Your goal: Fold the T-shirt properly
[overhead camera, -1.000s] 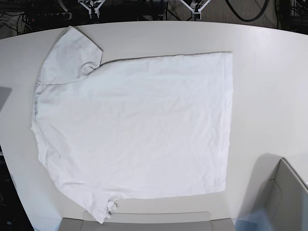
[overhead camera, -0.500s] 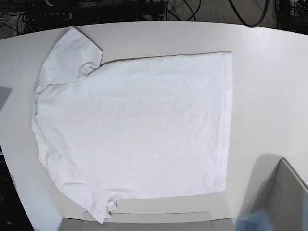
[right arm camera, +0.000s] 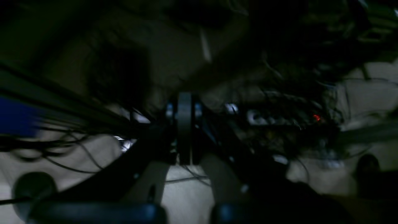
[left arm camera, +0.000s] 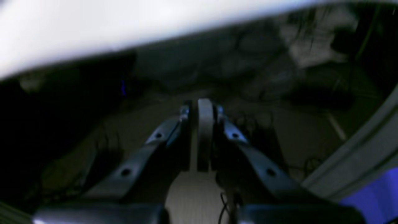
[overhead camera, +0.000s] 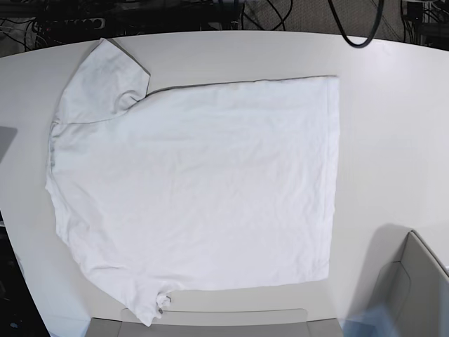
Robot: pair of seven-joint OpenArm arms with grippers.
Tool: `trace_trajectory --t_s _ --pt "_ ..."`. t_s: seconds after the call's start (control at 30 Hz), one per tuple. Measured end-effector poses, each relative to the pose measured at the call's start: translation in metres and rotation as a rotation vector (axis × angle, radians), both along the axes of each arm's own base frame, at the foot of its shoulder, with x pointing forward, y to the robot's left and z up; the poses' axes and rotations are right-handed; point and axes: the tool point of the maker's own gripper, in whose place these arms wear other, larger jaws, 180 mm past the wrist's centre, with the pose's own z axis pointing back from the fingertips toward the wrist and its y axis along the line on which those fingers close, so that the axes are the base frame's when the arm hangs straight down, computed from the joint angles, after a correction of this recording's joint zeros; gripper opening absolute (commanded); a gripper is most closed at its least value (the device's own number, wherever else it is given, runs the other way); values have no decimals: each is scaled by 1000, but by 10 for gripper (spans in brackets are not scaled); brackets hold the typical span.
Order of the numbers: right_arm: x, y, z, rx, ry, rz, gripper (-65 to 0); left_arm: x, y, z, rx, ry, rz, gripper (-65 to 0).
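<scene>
The white T-shirt (overhead camera: 196, 189) lies spread flat on the white table (overhead camera: 393, 140) in the base view. Its hem is at the right and its collar side at the left. One sleeve (overhead camera: 102, 81) points to the far left corner, and the other sleeve (overhead camera: 144, 302) bunches at the near edge. Neither gripper shows in the base view. In the left wrist view my left gripper (left arm camera: 200, 107) looks shut and empty, off the table's edge over dark floor. My right gripper (right arm camera: 184, 99) is shut and empty over cables and floor.
A grey open box (overhead camera: 414, 288) stands at the near right corner. A flat grey panel (overhead camera: 210, 323) sits at the near edge under the shirt's lower sleeve. Cables (overhead camera: 358, 21) run behind the far edge. The table's pale edge (left arm camera: 93, 25) shows above the left gripper.
The white arm parts seen at the far edge a second ago have left the base view. The T-shirt has not moved.
</scene>
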Motion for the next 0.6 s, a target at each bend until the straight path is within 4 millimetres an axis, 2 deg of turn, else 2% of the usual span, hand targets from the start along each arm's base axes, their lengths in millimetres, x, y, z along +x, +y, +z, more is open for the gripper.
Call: trace_trajectory --t_s 0.13,0.23,0.33,0.47,0.6 --pt "15 29 63 88 -138 11 -649 18 -4 46 7 -132 -32 -598" --pt "43 41 95 132 -214 18 -649 39 -5 64 10 -196 -38 -595" --pt "66 30 122 108 -276 24 -649 57 -4 71 10 -187 -31 -567" --pt "81 12 143 51 -344 3 -648 78 -6 94 9 -223 -40 -550" --pt "91 8 158 28 -421 -29 -632 99 -7 109 7 -231 -36 -550"
